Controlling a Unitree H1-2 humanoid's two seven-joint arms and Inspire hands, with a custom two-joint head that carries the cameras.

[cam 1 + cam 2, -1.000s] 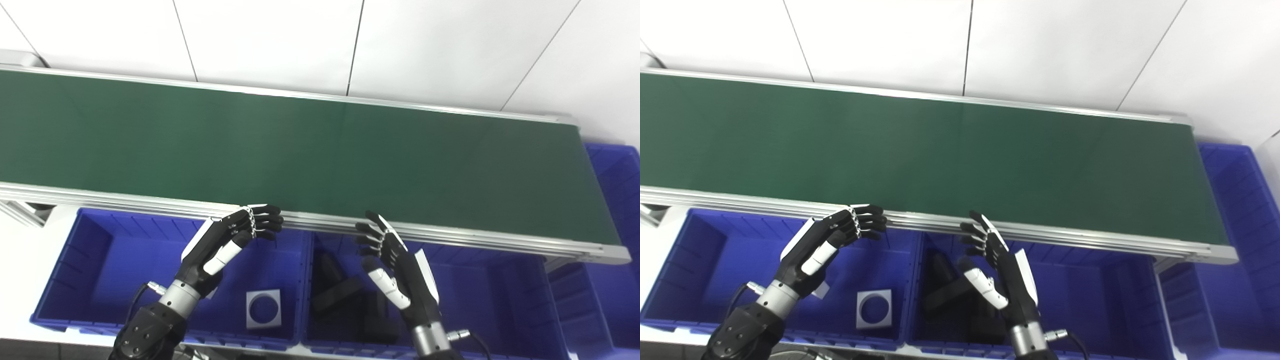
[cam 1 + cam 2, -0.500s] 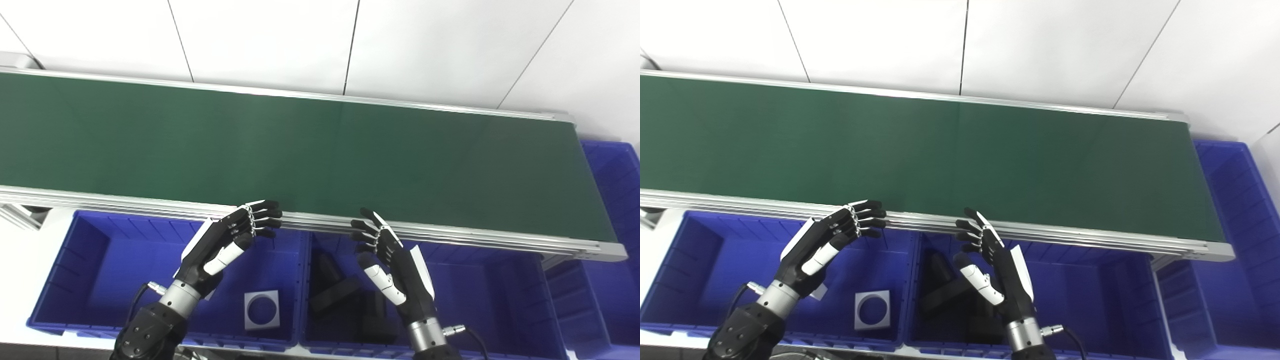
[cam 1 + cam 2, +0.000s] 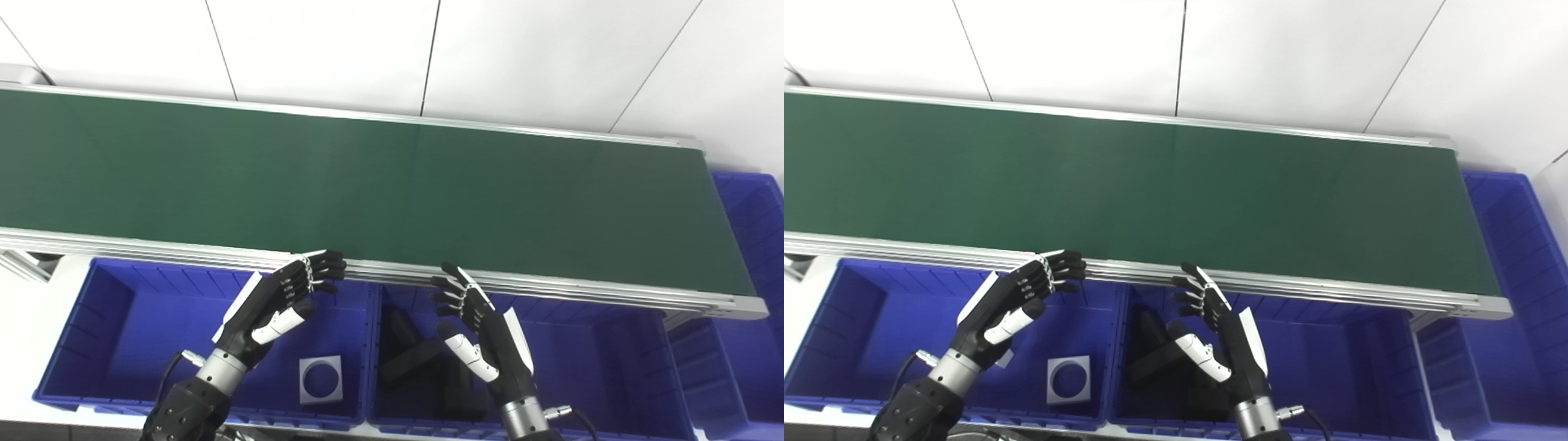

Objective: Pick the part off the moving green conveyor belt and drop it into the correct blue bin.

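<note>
The green conveyor belt (image 3: 367,177) runs across the picture with no part on it. My left hand (image 3: 278,297) hovers open over the left blue bin (image 3: 122,324), its fingertips near the belt's front rail. My right hand (image 3: 484,324) is open too, fingers spread, above the middle blue bin (image 3: 588,361). Neither hand holds anything. A white square part with a round hole (image 3: 321,378) lies in the left bin. Black parts (image 3: 410,361) lie in the middle bin, partly hidden by my right hand.
An aluminium rail (image 3: 551,288) borders the belt's front edge. Another blue bin (image 3: 750,208) stands at the belt's right end, and more blue bin walls (image 3: 716,380) show at the lower right. White wall panels (image 3: 392,49) rise behind the belt.
Both hands have drifted slightly lower and back toward me, staying open. The camera shifted a little. The belt shows no part in any frame.
</note>
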